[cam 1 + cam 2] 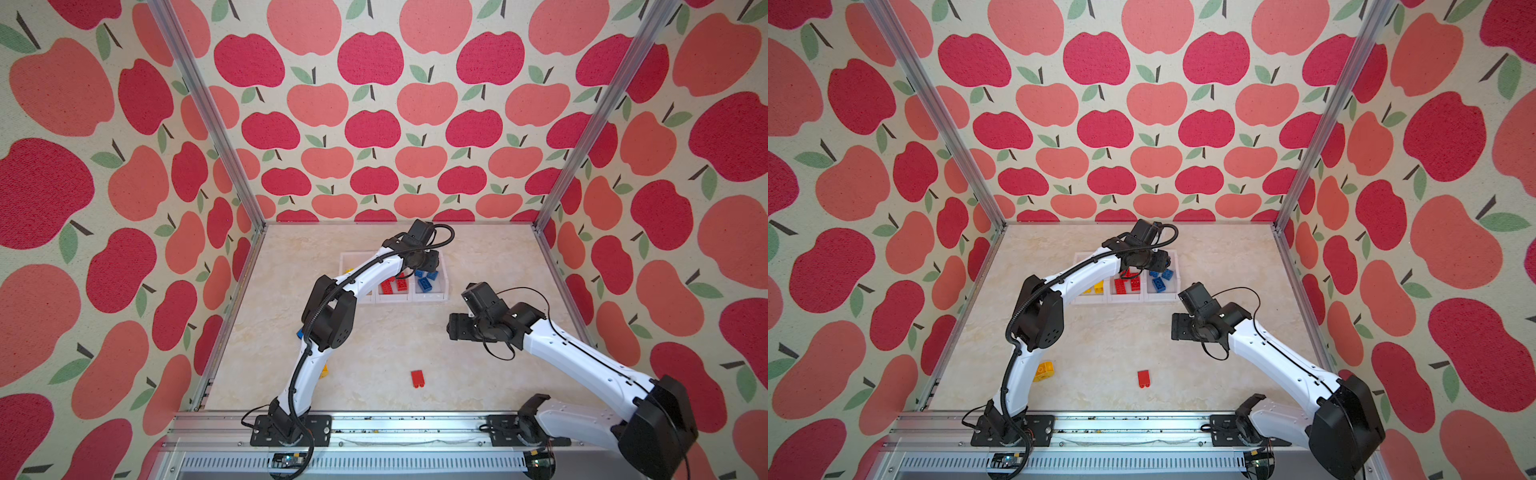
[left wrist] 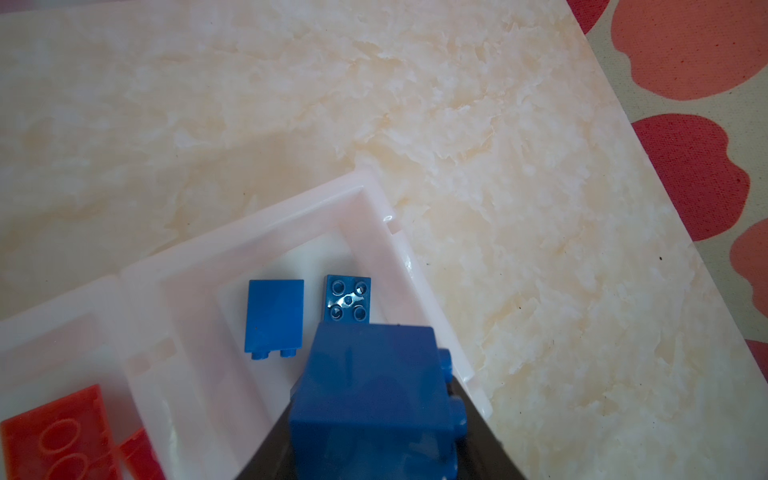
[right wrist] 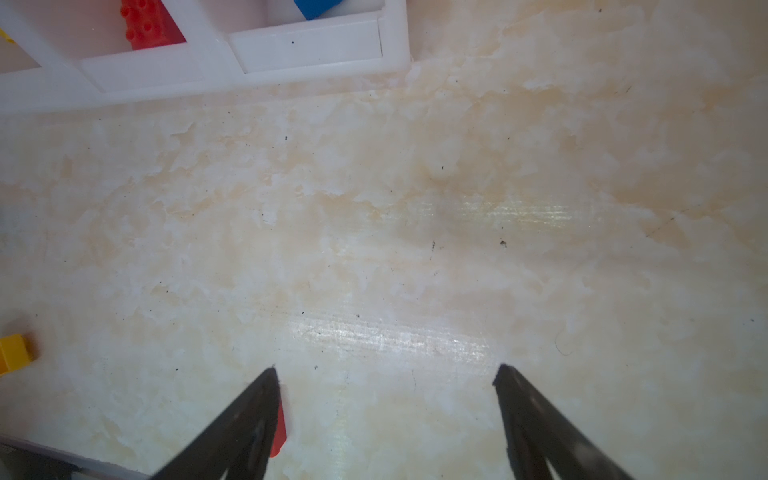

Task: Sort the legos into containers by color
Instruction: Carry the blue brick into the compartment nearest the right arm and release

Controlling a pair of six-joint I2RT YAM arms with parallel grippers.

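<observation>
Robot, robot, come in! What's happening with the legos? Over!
Left gripper shut on blue brick, above blue bin. Right gripper open, empty. Red brick, yellow brick loose on table. Nothing blocking drop.

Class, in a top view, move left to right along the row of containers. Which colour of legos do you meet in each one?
yellow legos → red legos → blue legos

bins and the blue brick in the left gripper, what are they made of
The bins: likely white plastic, slightly translucent, glossy; a bright glint shows on the rim. The blue brick: seemingly hard moulded plastic, smooth, soft sheen, studs on its side.
</observation>
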